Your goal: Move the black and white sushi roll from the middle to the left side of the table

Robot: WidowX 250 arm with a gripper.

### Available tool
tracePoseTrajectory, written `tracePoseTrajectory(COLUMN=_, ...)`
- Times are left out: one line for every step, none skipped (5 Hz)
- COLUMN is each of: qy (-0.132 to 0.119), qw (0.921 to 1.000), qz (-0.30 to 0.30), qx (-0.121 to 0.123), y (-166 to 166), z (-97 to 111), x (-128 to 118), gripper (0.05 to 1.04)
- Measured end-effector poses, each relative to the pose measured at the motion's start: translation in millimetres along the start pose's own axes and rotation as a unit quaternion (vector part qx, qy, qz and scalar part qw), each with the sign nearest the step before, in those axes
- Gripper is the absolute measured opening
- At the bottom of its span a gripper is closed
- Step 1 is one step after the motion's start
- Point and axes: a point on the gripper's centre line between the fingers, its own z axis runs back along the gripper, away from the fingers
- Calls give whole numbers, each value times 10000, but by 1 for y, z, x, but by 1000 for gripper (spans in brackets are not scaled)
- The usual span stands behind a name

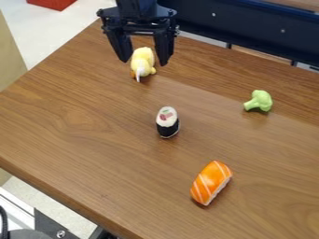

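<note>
The black claw [145,63] hangs at the upper middle of the frame, its 2 fingers spread wide. Between them, as seen here, sits a yellow plush toy [142,62]; whether it touches either finger, I cannot tell. A sushi roll [167,122] stands near the center, with a stretch of wood between it and the toy. The salmon nigiri [211,182] lies at lower right, well apart from the roll, and the green broccoli floret [259,101] is at right, above the nigiri. The brown table [81,140] has 1 edge slanting across the upper left and another across the lower left. A dark beam [249,28] borders its far side at upper right.
</note>
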Motion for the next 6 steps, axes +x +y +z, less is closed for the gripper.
tracePoseTrajectory(qy=152, qw=9999, qz=35, qx=-5, y=1, z=-8, x=-4, gripper=999)
tracePoseTrajectory(qy=135, qw=9999, qz=67, qx=21, y=0, z=-13, x=-5, gripper=999)
tracePoseTrajectory(qy=99, qw=9999, qz=60, qx=55, y=-2, z=-20, x=-8, gripper=999)
tracePoseTrajectory(qy=62, qw=9999, qz=87, qx=91, y=-8, z=-30, x=-13, gripper=999)
tracePoseTrajectory(qy=64, qw=9999, qz=64, qx=106, y=-20, z=-41, x=-21, gripper=999)
tracePoseTrajectory(qy=24, qw=9998, qz=78, qx=163, y=-31, z=-49, x=-26, gripper=999)
